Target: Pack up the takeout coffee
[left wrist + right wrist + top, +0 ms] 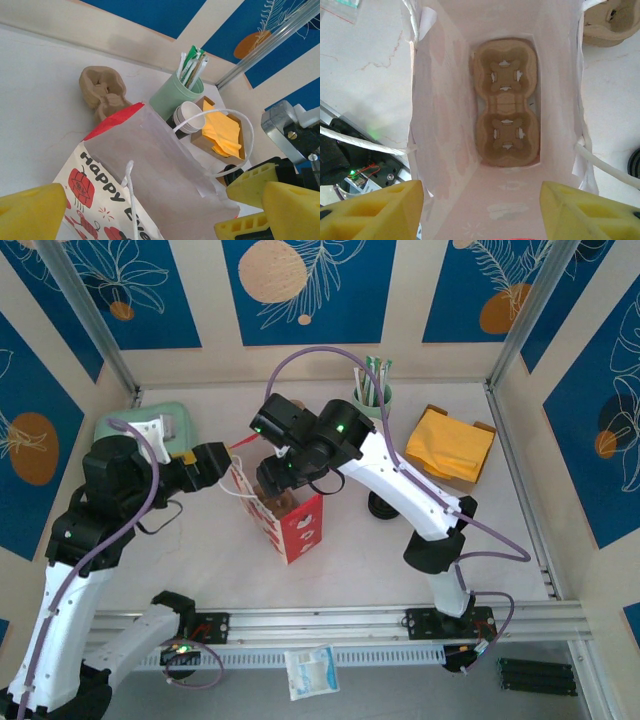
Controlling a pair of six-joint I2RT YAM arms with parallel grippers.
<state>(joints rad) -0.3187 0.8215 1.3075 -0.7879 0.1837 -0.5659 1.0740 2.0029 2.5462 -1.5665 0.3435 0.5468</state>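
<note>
Two hands: left hand (228,465) released beside the red-and-white paper bag (300,525); right hand (480,189) spread, empty, above its mouth.
Takeout coffee: small brown cup with black lid (191,116), on the tabletop (40,100) outside the bag, in front of brown napkin box (202,143).
Doing it well: cup likely next; grip mid-wall, keep upright, lower into the brown pulp carrier (506,102) on the bag floor.
Hard to see: cup's base behind the bag edge; its contents.
</note>
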